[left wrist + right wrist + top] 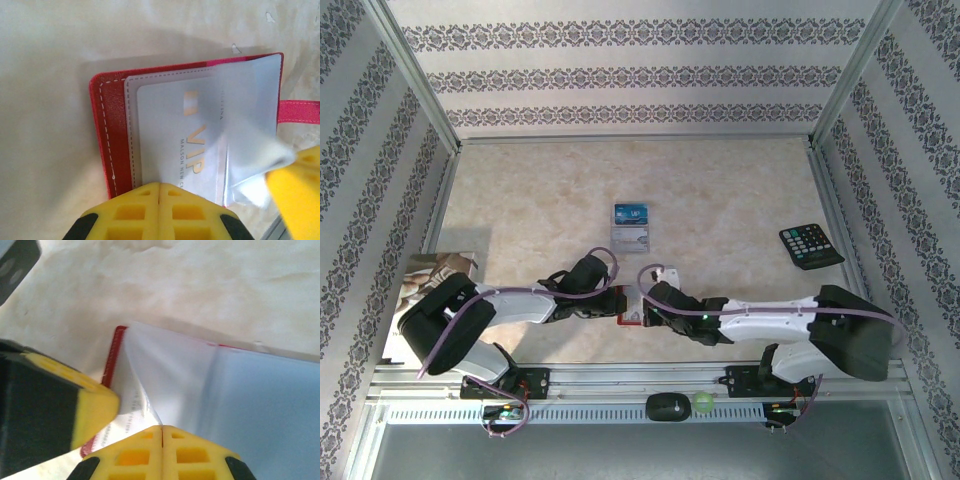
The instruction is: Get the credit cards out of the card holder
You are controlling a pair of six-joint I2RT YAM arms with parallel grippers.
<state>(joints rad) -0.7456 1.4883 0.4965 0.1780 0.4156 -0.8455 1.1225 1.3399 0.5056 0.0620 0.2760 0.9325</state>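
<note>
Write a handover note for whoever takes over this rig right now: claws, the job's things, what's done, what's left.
Left claw: shut on top of the VIP card, which sits in the red wallet.
Right claw: shut on the wallet's clear sleeve, holding it raised.
The wallet lies open on the table between the arms.
Done: blue card and silver card lie out on the table beyond it.
Left: pull the VIP card out; whether more cards remain can't be seen.

left pincer (159, 187): closed, fingers touching | right pincer (161, 430): closed, fingers touching | arms (515, 298): both angled inward
</note>
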